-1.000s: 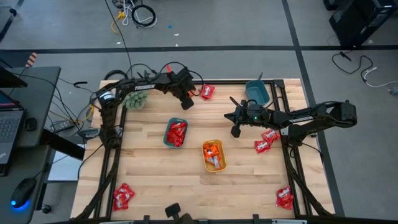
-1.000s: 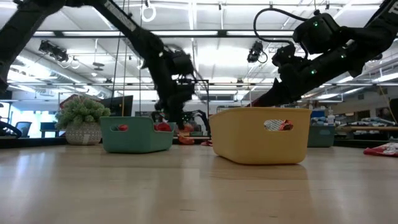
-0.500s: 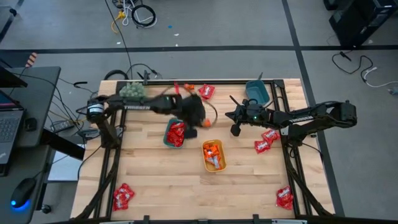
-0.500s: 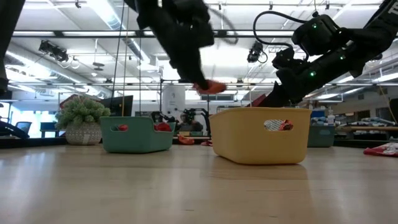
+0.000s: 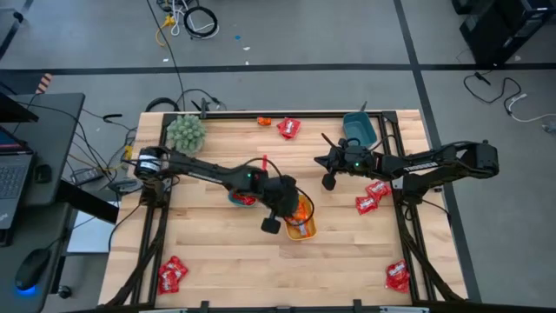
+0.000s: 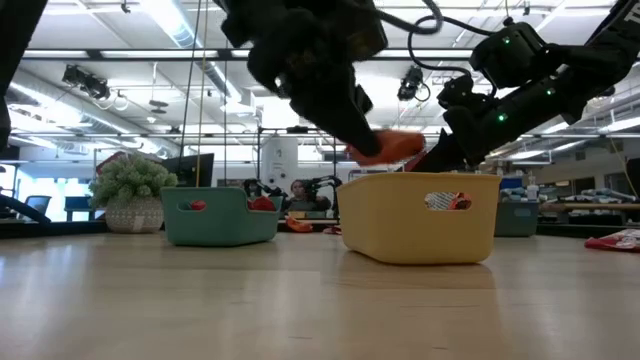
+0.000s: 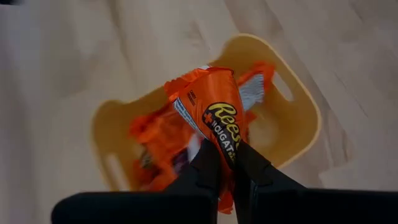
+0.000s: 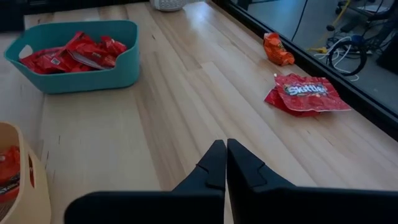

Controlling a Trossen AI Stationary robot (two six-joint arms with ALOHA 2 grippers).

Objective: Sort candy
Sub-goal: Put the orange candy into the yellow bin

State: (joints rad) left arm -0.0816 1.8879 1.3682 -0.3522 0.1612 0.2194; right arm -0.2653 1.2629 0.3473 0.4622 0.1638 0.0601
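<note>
High view: we note left gripper (image 5: pixel 280 215) over near-left rim of yellow oblong plastic tray (image 5: pixel 307 230); teal oblong tray (image 5: pixel 234 199) just beside, partly hidden by arm. Right gripper (image 5: pixel 328 178) hangs over bare wood, apart from red candy packs (image 5: pixel 372 196).

Low view: we see orange packet above yellow tray rim.

Left wrist view: fingers (image 7: pixel 208 165) pinch orange shiny Reese's wrapper (image 7: pixel 214 115) above orange candies in tray.

Right wrist view: we record fingers (image 8: pixel 217 160) pressed together, empty; red Skittles pack (image 8: pixel 304 93) lies on table.
</note>
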